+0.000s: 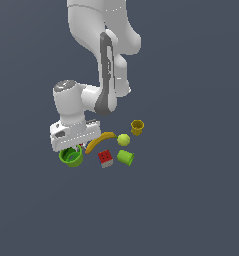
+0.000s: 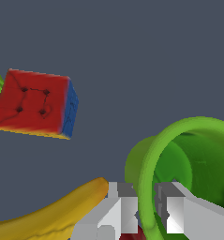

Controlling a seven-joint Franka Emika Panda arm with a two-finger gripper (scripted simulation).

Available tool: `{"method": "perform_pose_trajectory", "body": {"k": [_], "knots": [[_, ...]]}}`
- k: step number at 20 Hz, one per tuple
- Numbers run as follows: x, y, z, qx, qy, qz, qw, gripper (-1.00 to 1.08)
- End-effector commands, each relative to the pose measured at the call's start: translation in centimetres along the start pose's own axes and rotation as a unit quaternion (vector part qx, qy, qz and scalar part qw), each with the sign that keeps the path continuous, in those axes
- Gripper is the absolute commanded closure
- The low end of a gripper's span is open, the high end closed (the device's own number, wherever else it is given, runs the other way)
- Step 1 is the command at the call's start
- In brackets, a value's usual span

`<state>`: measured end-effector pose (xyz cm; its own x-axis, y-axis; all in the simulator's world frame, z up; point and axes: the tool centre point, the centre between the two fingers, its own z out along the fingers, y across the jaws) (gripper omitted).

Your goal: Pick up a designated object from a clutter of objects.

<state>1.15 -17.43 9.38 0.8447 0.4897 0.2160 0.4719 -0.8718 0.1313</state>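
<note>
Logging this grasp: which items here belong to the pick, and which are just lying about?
Job:
large green cup
gripper, fingers astride its rim

Lying about:
banana
red cube
yellow-green ball
small lime-green cup
yellow cup
partly hidden red object

Big cup bright green, darker green inside; small cup lime, third cup mustard yellow. Cube red with a blue side; banana yellow, ball yellow-green. Arm white on dark grey-blue ground

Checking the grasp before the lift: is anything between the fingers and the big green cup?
Something red shows in the gap between the fingers, though it may lie beyond the cup. In the wrist view the fingers straddle the large green cup's rim, one outside and one inside. The banana lies beside the outer finger, apart from the rim.
</note>
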Motion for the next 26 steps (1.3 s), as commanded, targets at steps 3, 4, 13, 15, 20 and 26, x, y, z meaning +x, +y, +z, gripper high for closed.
{"method": "perform_pose_trajectory", "body": {"k": [3, 4, 13, 15, 20, 26], "knots": [[0.6, -1.0, -2.4, -0.001, 0.001, 0.000, 1.0000, 1.08], [0.7, -1.3, -3.0, -0.001, 0.001, 0.000, 1.0000, 1.08], [2.2, -4.6, -10.0, -0.001, 0.001, 0.001, 1.0000, 1.08], [2.6, -5.3, -11.7, -0.002, 0.001, 0.001, 1.0000, 1.08], [3.5, -7.3, -16.0, -0.002, 0.000, 0.001, 1.0000, 1.08], [4.7, -9.8, -21.7, -0.004, -0.001, 0.000, 1.0000, 1.08]]}}
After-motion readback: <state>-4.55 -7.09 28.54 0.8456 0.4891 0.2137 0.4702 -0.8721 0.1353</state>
